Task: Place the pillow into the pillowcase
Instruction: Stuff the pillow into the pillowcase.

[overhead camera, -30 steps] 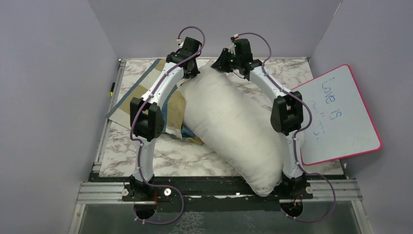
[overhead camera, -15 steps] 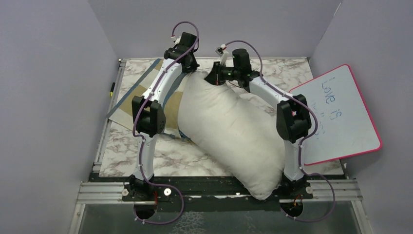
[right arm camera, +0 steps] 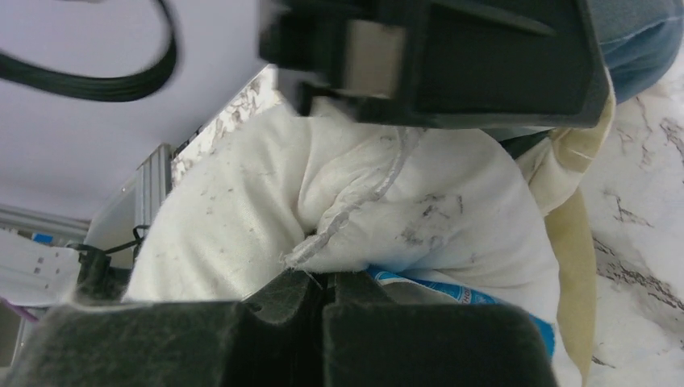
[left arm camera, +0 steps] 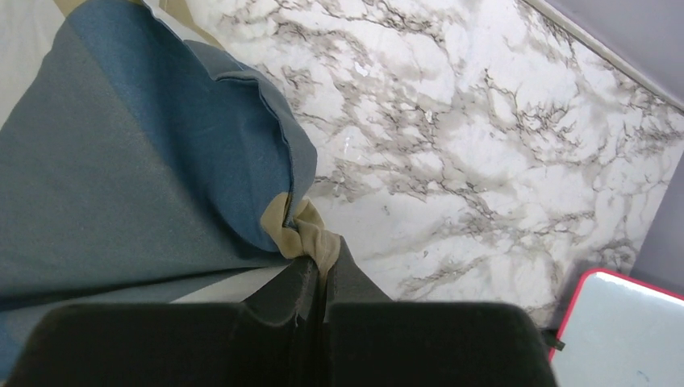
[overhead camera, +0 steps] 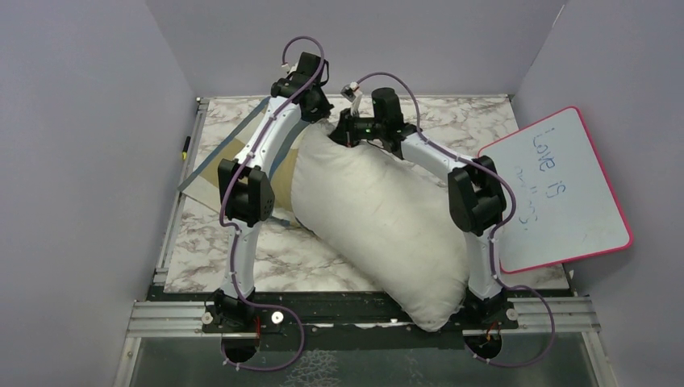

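I count one pillow (overhead camera: 379, 218) lying diagonally on the marble surface (overhead camera: 266, 254), its far seam pinched in my clenched right claw (right arm camera: 327, 282). One pillowcase (left arm camera: 145, 161) lies left of it, with an edge clamped in my left claw (left arm camera: 319, 270). One whiteboard (overhead camera: 565, 193) sits right.

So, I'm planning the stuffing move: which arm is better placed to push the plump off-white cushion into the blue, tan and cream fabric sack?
Likely the right: the right gripper is shut on the plump off-white pillow at its seam, whereas the left gripper is busy pinching the thin blue-and-tan pillowcase.
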### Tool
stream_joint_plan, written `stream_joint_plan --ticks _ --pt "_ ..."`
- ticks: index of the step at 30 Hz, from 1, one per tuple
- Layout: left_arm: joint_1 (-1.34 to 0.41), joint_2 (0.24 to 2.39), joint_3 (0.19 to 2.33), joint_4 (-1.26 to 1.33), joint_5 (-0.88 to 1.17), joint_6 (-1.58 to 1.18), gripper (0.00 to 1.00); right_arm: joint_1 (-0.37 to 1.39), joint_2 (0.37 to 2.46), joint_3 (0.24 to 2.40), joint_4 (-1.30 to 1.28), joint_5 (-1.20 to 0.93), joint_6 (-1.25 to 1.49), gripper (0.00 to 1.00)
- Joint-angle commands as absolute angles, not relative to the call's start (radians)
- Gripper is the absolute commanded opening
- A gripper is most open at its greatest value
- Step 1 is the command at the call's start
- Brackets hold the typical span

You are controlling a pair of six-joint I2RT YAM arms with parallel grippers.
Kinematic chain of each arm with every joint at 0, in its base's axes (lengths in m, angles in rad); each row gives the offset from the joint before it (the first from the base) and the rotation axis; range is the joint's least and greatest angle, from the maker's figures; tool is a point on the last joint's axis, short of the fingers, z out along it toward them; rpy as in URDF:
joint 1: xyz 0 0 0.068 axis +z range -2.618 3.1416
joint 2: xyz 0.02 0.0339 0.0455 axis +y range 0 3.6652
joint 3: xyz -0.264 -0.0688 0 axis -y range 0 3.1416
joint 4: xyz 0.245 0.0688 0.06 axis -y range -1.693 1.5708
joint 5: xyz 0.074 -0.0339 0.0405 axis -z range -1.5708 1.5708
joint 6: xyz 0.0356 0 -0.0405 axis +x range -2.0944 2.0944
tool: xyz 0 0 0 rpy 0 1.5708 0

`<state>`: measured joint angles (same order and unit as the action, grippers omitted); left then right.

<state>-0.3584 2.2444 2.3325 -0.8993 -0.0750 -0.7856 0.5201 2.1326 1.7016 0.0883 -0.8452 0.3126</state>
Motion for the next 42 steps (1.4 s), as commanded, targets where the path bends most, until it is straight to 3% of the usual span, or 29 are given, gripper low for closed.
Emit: stream_joint_plan --ticks 1,12,25,35,42 --pt "-0.388 2.134 2.366 -0.657 0.03 -0.872 0.0 0.575 2.217 1.677 0.032 -0.825 0.344 0.0" --pt "-0.412 2.006 2.204 -0.614 0.1 -0.931 0.0 0.574 2.22 1.589 0.187 -0.638 0.538 0.0" --pt "-0.452 2.036 2.278 -0.58 0.119 -0.991 0.0 0.571 2.292 1.665 0.133 -0.514 0.68 0.0" --pt "-0.53 2.069 2.317 -0.57 0.032 -0.969 0.0 0.57 2.306 1.673 0.034 -0.391 0.768 0.0" --pt "-0.564 2.065 2.27 -0.568 -0.052 -0.973 0.0 0.568 2.289 1.614 0.125 -0.34 0.897 0.0"
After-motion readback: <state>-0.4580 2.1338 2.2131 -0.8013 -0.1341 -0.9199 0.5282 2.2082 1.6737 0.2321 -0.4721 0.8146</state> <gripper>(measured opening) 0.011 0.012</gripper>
